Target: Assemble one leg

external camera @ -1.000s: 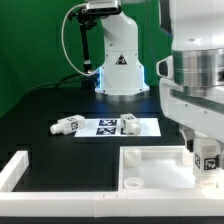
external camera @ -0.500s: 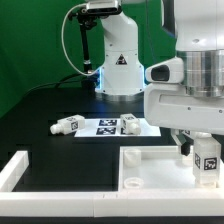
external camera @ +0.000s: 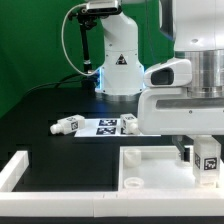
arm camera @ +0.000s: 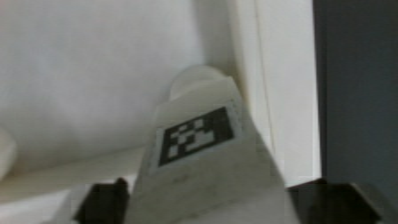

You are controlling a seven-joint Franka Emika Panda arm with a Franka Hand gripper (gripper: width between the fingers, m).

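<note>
Gripper [external camera: 205, 160] is closing on the leg [external camera: 208, 158] upright w/ fingers [arm camera: 111, 200] on both sides, over the white panel [external camera: 150, 165] at the exterior view's right. Other legs [external camera: 68, 126] are lying near the marker board [external camera: 105, 127] on the desk [external camera: 40, 110].

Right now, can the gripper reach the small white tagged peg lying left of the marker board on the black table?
Probably not at once: the gripper is closing on another leg over the white panel. The lying peg itself looks uncovered.
</note>
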